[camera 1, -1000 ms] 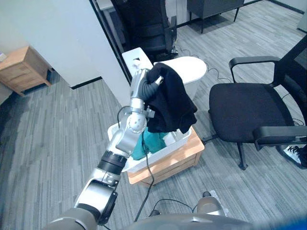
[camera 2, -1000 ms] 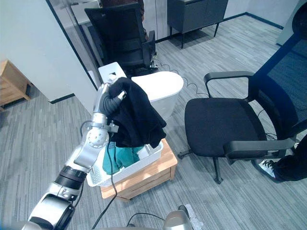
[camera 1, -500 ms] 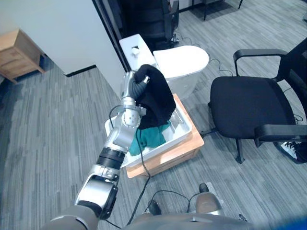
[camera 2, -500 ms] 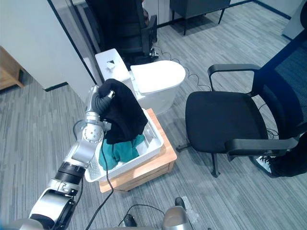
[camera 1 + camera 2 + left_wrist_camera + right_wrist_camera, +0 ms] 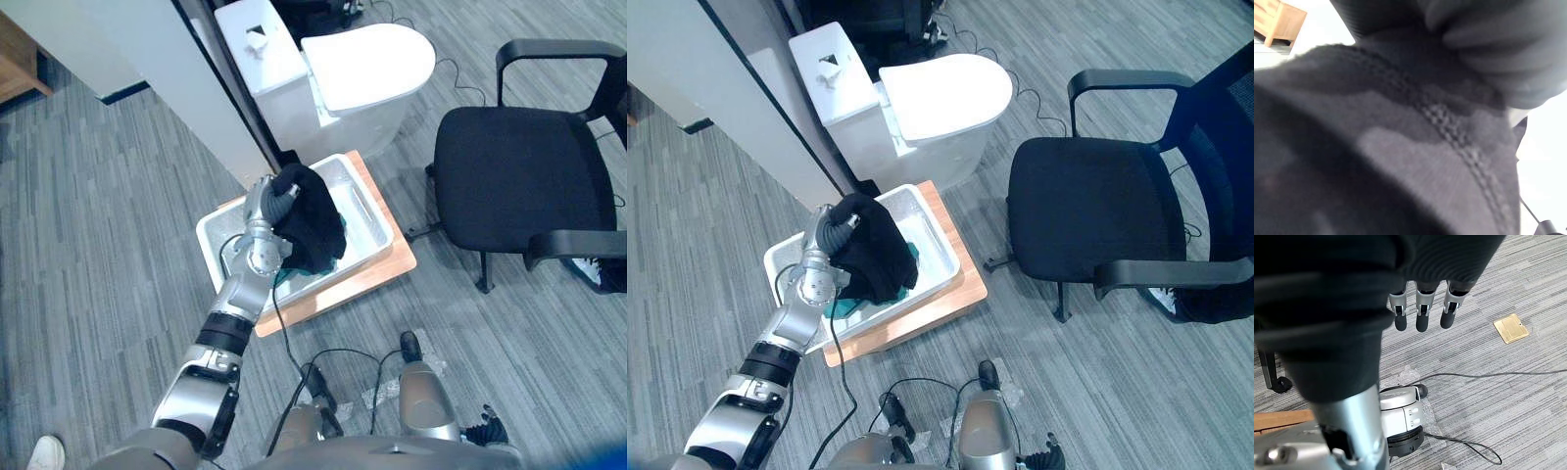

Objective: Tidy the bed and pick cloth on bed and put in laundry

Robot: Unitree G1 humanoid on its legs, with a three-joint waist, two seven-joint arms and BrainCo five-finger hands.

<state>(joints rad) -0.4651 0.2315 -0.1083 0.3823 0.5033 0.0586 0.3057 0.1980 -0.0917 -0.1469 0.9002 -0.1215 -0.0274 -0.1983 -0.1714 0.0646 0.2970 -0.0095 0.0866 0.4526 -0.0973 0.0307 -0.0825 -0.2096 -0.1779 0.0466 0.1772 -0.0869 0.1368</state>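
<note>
My left hand (image 5: 275,202) is shut on a black cloth (image 5: 315,223), low over the white laundry basket (image 5: 364,208). The cloth hangs down into the basket and covers most of a teal cloth (image 5: 912,254) lying inside. In the left wrist view the black cloth (image 5: 1400,156) is right against the camera, with curled fingers (image 5: 1498,49) pressed on it. My right hand (image 5: 1421,308) hangs over the floor with its fingers straight and nothing in them.
The basket stands on a low wooden platform (image 5: 384,278). A white toilet (image 5: 362,59) is just behind it, beside a partition wall (image 5: 127,49). A black office chair (image 5: 519,176) stands to the right. A brass floor plate (image 5: 1511,328) lies in the grey carpet.
My left hand has come down with the black cloth, from hanging above the basket to resting in it. The head camera has tilted down too.
</note>
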